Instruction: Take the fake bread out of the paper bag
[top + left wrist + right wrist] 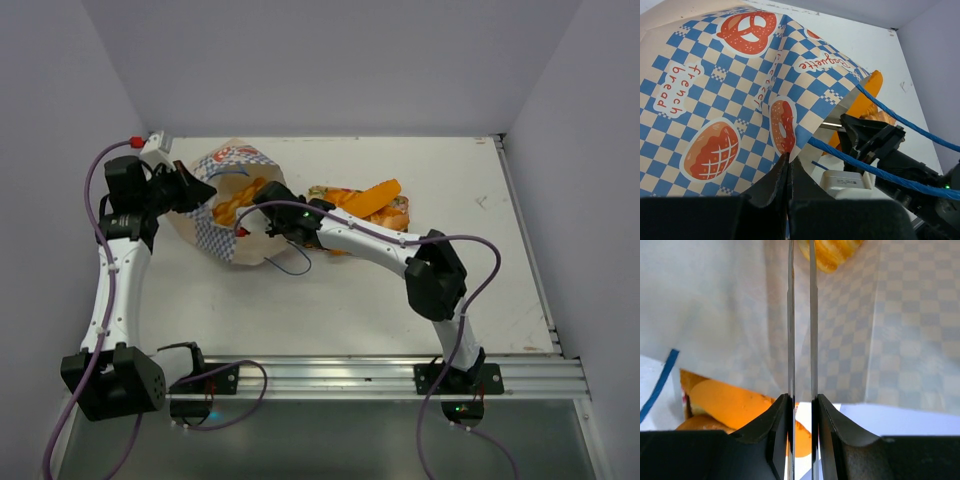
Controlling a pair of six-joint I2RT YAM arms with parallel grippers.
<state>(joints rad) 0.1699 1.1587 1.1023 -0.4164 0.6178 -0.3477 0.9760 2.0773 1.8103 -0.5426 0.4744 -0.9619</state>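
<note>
The task is partly done: several breads lie on the desk at 3 o'clock of the bag, while more bread remains inside. The left fingers pinch the bag's rim; the right fingers, nearly closed, reach into its mouth

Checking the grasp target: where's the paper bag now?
Top view: the paper bag lies on its side, far left of the table, between both claws, beside the bread pile.

Left arm upright, elbow bent, its gripper closed. Right arm stretched leftward, its gripper with jaws narrowly apart.
</note>
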